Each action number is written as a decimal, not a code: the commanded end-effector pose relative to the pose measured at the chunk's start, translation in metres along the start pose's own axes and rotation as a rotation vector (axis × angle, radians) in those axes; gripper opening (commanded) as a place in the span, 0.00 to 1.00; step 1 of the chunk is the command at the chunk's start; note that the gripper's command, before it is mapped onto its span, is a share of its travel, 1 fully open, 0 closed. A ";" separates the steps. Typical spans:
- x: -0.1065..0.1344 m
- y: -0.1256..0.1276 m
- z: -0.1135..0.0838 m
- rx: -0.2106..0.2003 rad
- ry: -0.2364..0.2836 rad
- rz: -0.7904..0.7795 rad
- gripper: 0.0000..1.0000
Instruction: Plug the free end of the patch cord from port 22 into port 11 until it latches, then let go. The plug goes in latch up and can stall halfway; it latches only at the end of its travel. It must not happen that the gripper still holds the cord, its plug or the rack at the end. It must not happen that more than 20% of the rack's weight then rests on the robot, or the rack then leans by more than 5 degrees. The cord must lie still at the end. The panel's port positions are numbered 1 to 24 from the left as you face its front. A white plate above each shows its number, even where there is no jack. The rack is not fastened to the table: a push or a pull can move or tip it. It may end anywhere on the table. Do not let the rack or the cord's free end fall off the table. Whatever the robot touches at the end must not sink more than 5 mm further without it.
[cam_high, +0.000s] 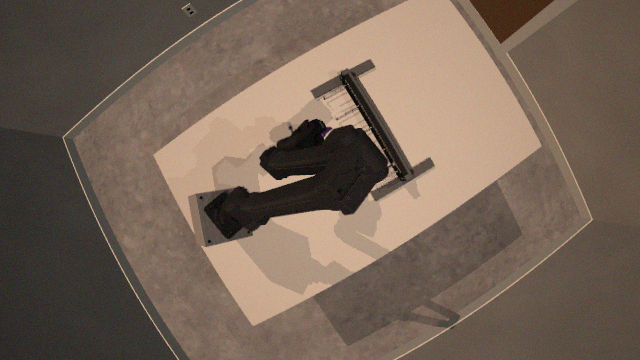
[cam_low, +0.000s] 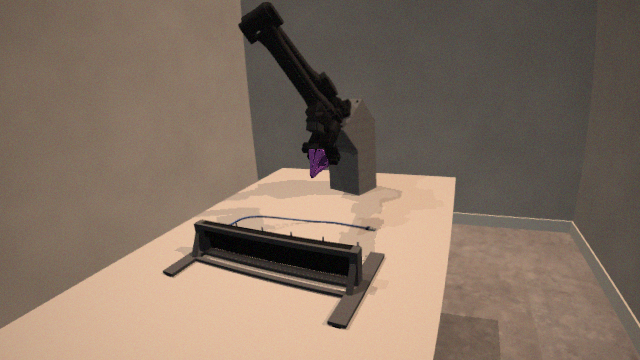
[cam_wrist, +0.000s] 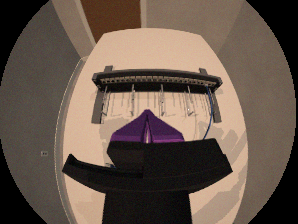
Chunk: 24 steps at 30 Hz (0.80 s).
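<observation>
The dark rack with the patch panel stands upright on the table; its row of jacks faces the arm in the wrist view. The blue patch cord leaves the panel near its right end in the wrist view and curves over the table. Its free plug lies on the table on the arm's side of the rack, away from the fingers. My gripper is shut and empty, its purple fingertips together above the table. Port numbers and the plug's latch are too small to read.
Thin rods stick out from the rack's front towards the arm. The rack's long feet reach out at both ends. The arm's grey base stands at the far end of the table in the exterior view.
</observation>
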<state>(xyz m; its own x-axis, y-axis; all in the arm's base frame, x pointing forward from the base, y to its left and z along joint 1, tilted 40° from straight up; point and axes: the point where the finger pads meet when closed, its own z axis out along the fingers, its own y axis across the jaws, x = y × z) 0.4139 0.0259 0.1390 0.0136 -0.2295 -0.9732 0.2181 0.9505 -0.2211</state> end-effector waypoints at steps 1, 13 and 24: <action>-0.002 -0.002 0.005 0.002 -0.003 0.006 0.00; 0.003 -0.002 0.074 0.005 0.007 0.006 0.00; 0.004 -0.003 0.141 0.005 0.009 0.004 0.00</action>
<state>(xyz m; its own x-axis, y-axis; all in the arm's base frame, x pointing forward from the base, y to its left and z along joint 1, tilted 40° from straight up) 0.5455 -0.0036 0.1497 0.0201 -0.2290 -0.9732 0.2227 0.9500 -0.2190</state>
